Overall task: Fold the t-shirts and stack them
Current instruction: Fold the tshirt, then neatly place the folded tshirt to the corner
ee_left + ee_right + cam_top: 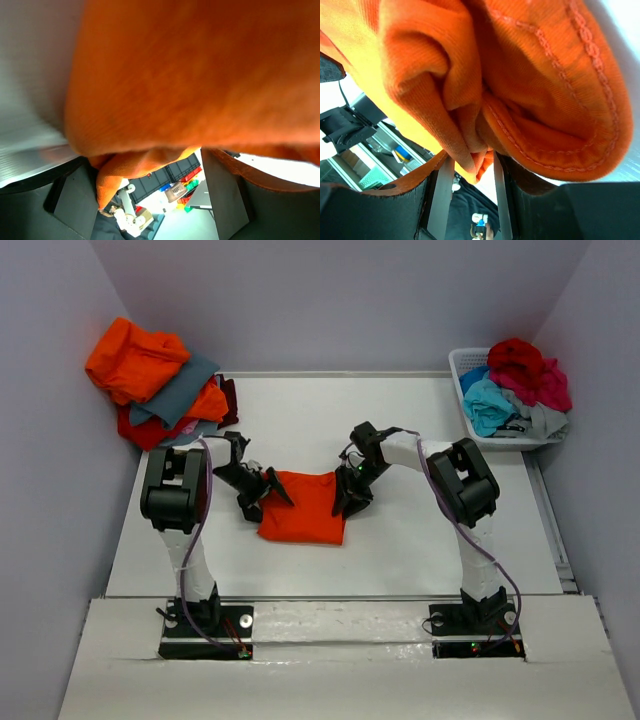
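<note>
Folded orange t-shirt (305,510) on a white tabletop (430,530); right tool (350,502) pinches its edge, left tool (272,492) spread wide (cloth draped over it).

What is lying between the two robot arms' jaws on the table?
A folded orange t-shirt lies on the white table, filling the whole stretch from the left jaws to the right jaws. The overhead view shows it most clearly.

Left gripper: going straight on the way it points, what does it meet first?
The orange t-shirt. The left gripper points into its edge, and in the wrist view cloth seems to lie between its open jaws.
</note>
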`<state>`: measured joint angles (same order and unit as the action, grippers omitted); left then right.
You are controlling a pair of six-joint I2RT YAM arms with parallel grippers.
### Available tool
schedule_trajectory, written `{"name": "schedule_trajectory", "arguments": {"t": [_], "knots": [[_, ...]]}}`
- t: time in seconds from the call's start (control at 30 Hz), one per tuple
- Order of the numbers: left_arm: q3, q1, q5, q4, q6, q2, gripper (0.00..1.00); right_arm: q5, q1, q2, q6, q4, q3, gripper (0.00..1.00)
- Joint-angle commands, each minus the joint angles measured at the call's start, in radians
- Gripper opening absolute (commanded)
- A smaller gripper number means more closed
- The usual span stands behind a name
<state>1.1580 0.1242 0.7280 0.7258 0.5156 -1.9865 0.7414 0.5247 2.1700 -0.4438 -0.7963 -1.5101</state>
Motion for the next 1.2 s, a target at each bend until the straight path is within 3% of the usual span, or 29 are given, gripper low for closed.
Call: {"name": "schedule_trajectory", "arguments": {"t": [0.0, 0.27, 0.63, 0.77, 0.97, 1.07, 1.1, 1.17], "knots": [[-0.035, 0.035, -0.19, -0.262, -0.074, -0.127, 0.87, 0.006, -0.003, 0.001, 0.011, 0.012, -0.012, 0.43], [0.003, 0.063, -0.096, -0.296, -0.106, -0.141, 0.87, 0.009, -0.003, 0.001, 0.01, 0.02, -0.007, 0.42], [-0.19, 0.063, 0.04, -0.486, -0.077, -0.037, 0.87, 0.012, -0.003, -0.006, 0.011, 0.031, 0.005, 0.42], [-0.218, 0.063, 0.041, -0.502, -0.077, -0.043, 0.83, 0.006, -0.003, -0.007, 0.013, 0.026, 0.004, 0.42], [-0.195, 0.063, -0.004, -0.482, -0.066, -0.057, 0.63, 0.004, -0.003, -0.021, 0.008, 0.032, 0.013, 0.42], [-0.167, 0.063, -0.007, -0.471, -0.062, -0.074, 0.45, 0.003, -0.003, -0.03, 0.008, 0.034, 0.021, 0.42], [-0.161, 0.063, -0.013, -0.464, -0.065, -0.081, 0.31, 0.003, -0.003, -0.035, 0.008, 0.034, 0.022, 0.42], [-0.144, 0.063, -0.019, -0.453, -0.069, -0.089, 0.22, -0.008, -0.003, -0.047, 0.01, 0.032, 0.025, 0.42]]}}
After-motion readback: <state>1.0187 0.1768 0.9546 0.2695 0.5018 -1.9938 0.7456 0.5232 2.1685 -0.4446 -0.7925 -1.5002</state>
